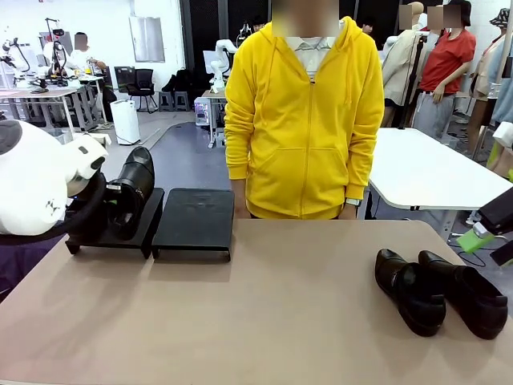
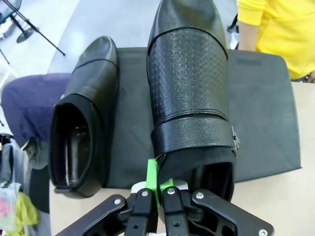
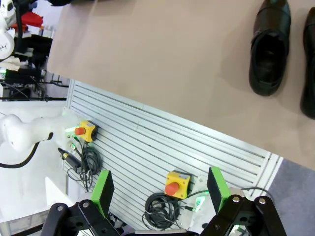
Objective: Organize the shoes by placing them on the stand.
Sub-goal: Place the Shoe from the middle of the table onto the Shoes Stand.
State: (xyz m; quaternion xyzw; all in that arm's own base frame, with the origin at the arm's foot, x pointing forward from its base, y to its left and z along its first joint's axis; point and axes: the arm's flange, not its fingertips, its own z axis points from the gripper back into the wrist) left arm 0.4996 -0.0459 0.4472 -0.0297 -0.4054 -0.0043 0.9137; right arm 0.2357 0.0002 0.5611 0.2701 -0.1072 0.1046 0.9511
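In the left wrist view my left gripper [image 2: 158, 184] is shut on the heel rim of a black shoe [image 2: 187, 93], whose toe points away over the stand [image 2: 266, 113]. A second shoe [image 2: 83, 123] lies beside it on the black tray. From the front, the held shoe [image 1: 135, 180] is held just above the stand's left tray [image 1: 148, 216], and the right tray [image 1: 195, 220] is bare. Two more shoes [image 1: 409, 290] [image 1: 465, 293] lie side by side on the table at the right. My right gripper [image 3: 160, 187] is open off the table's near edge, the shoes [image 3: 269, 49] far from it.
A person in a yellow hoodie [image 1: 309, 112] stands at the far side, behind the stand. The tan tabletop [image 1: 264, 313] is wide between stand and loose shoes. Below my right gripper are a slatted panel, cables and a yellow stop button [image 3: 176, 183].
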